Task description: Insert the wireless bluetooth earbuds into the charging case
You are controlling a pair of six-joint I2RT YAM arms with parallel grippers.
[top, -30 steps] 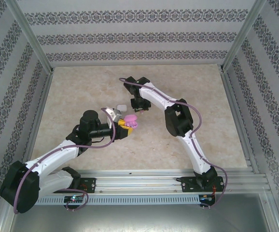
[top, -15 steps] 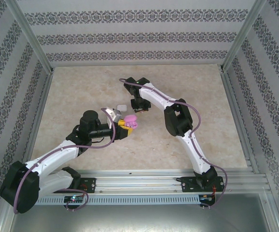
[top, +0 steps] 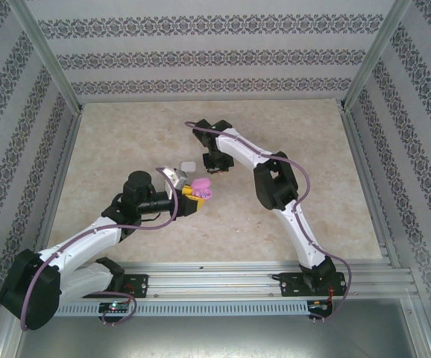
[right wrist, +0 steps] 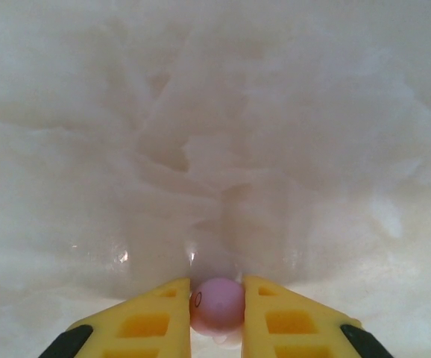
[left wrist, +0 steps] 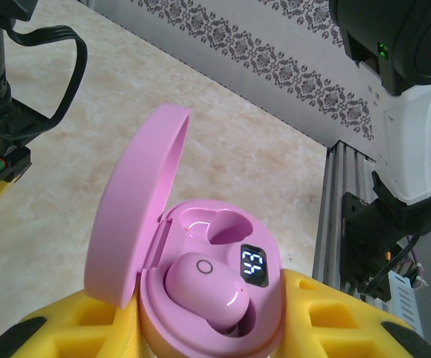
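The left hand (left wrist: 208, 335) is closed on a glossy pink plastic clamshell charging case (left wrist: 200, 257). The case sits between its two yellow fingers (left wrist: 74, 328) with its base low in the grip. The round lid (left wrist: 137, 216) stands open and nearly upright on the hand's left side. Inside the case, the well nearer the hand holds a seated earbud (left wrist: 204, 287), a smooth pink pebble of plastic with a small ring mark on top. The well farther from the hand (left wrist: 215, 227) is bare. Just right of the seated earbud, a small black display (left wrist: 253, 263) shows lit white digits.

The right hand (right wrist: 217, 327) points down at the pale marbled surface (right wrist: 200, 112). Its yellow fingers (right wrist: 152, 317) are drawn in narrow, pressing both sides of a loose earbud (right wrist: 217, 304), a tiny pale purple plastic bud at the fingertips. I cannot tell whether this bud touches the surface.

From above, the right hand (top: 214, 165) hangs just beyond the left hand (top: 189, 195) and the open case (top: 203, 187). The two are near each other but apart. A small white rounded object (top: 187, 165) lies on the surface just beside the right hand.
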